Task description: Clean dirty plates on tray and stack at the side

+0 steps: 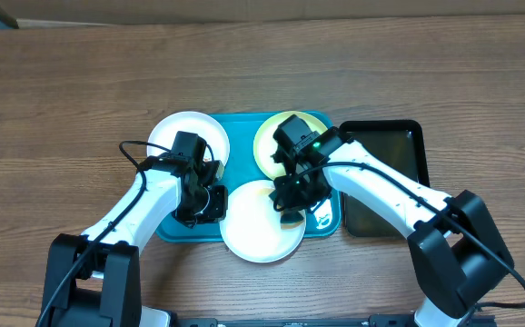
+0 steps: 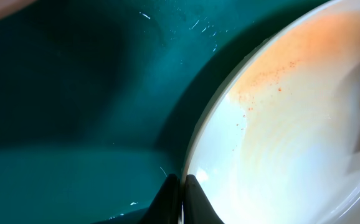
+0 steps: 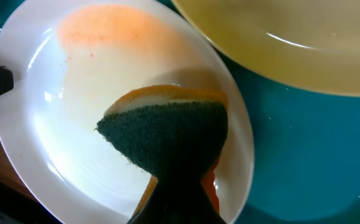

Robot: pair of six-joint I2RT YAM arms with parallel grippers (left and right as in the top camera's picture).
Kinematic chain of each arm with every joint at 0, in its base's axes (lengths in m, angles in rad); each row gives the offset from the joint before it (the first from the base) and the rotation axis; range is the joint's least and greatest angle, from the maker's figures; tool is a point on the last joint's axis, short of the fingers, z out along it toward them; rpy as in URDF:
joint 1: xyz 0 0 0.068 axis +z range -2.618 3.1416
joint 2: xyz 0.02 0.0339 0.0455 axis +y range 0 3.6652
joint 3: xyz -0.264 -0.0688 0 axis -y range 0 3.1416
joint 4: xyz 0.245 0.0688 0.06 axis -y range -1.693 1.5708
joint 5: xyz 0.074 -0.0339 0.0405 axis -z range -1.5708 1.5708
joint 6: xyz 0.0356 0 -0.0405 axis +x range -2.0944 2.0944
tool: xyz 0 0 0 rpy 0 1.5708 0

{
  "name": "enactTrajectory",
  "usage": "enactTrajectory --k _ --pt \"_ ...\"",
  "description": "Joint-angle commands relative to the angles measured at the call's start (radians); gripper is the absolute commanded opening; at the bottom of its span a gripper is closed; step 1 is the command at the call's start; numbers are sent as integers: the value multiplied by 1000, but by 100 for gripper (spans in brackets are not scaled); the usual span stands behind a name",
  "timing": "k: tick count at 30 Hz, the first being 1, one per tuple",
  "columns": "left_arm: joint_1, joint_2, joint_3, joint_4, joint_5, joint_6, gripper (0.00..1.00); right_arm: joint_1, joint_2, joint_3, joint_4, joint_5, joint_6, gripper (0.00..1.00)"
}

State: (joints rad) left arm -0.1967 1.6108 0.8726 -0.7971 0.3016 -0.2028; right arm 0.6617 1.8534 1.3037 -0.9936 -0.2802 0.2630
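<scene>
Jaws of right gripper (image 3: 175,202) clamp the sponge (image 3: 167,134), pressed on the front white plate (image 3: 37,124) at the 6 o'clock edge of the tray (image 3: 304,155). The orange smear (image 3: 114,28) lies at 11 o'clock from the sponge (right wrist view). Jaws of left gripper (image 2: 181,198) pinch that plate's 10 o'clock rim.

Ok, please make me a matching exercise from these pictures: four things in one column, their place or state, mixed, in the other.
1 front white plate
2 lime-green plate
3 sponge
4 black tray

A beside the teal tray, on its right
B held by the right gripper
C orange smear; rim pinched by the left gripper
D on the teal tray, far right corner

Pairs: 1-C, 2-D, 3-B, 4-A
</scene>
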Motion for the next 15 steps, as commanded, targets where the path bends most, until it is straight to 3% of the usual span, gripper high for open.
enactTrajectory --k 1,9,13,15 --pt "3 5 6 -3 -20 -4 4 34 -27 25 44 19 -11 4" --pt "3 5 6 -3 7 -4 4 7 -79 27 38 246 182 4" --pt "3 5 6 2 35 -3 4 -111 -227 27 10 261 206 4" --pt "3 5 6 26 36 -3 4 -260 -330 27 -59 261 205 4"
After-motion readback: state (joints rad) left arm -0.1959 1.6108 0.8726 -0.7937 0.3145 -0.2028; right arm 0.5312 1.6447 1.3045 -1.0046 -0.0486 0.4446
